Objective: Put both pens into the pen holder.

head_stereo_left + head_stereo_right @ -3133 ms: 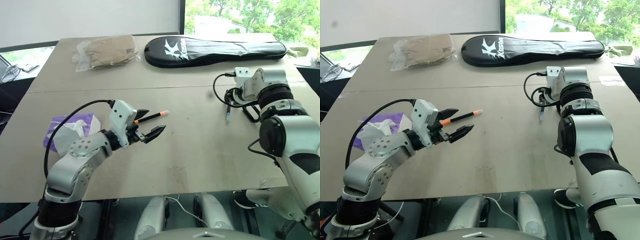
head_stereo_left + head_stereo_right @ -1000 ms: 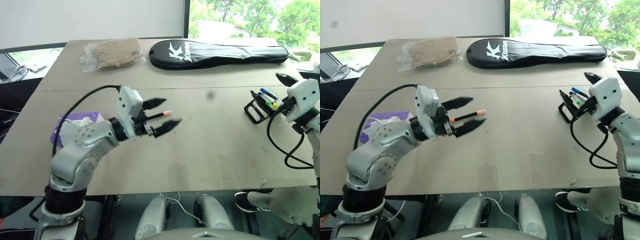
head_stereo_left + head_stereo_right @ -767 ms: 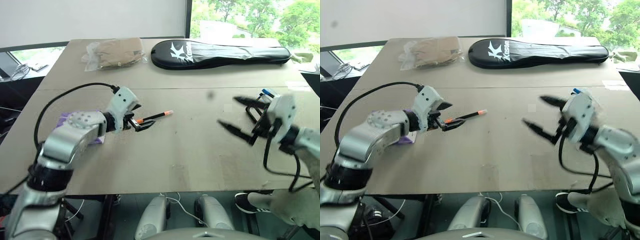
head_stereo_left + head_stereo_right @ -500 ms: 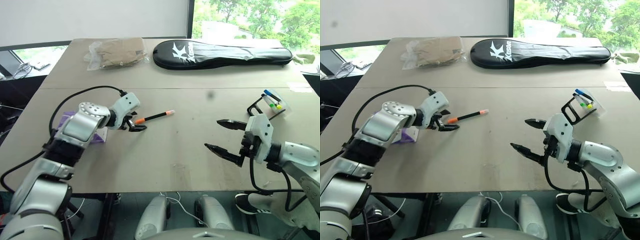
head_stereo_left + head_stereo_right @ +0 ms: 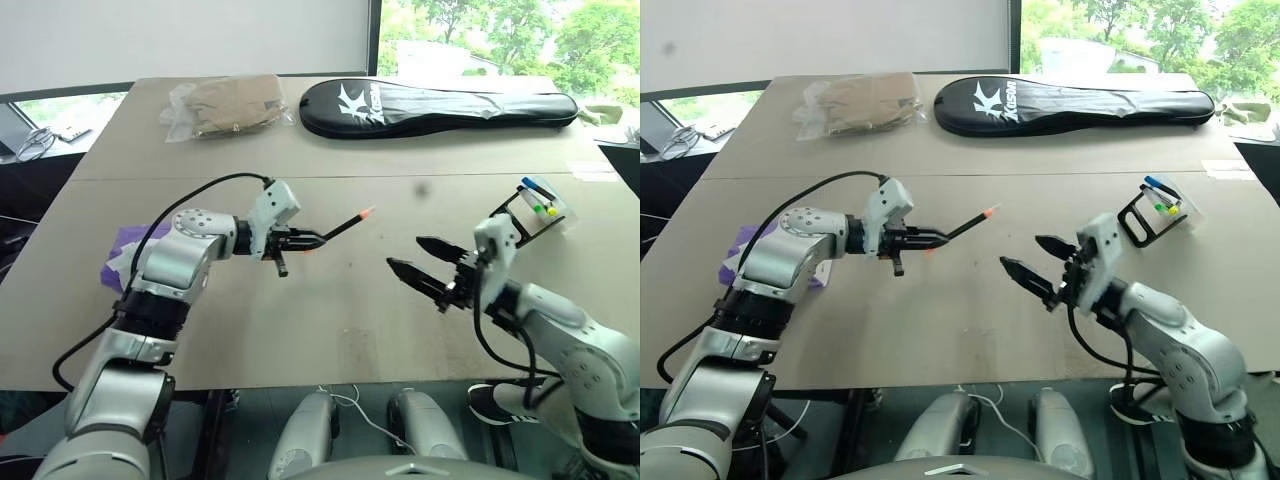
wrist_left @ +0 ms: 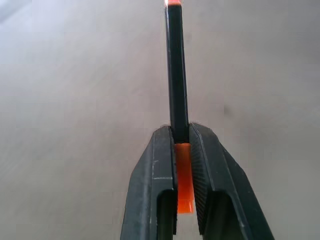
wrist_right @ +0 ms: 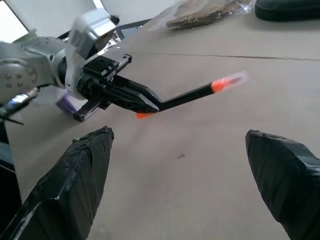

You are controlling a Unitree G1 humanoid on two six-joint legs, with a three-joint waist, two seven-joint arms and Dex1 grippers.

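Pen, black with orange ends, is clamped near its rear end between the shut fingers of the left gripper; its pinkish tip sticks out beyond the fingertips, angled upward and toward the right gripper. In the left wrist view the two black fingers press on the barrel with the orange rear end showing between them. The pen is lifted off the table.

The right gripper hovers over the table with its fingers spread wide and nothing between them, facing the left gripper across a bare stretch of tabletop. Just behind it, near the table's right edge, stands the holder, a black wire frame with a clear body; a blue-capped pen and yellow and green bits show in it.

Beyond both grippers, on the far side, lies a long black bag with a white "K" logo and lettering too small to read. A clear packet of tan material lies to its left. Purple tissues sit behind the left arm.
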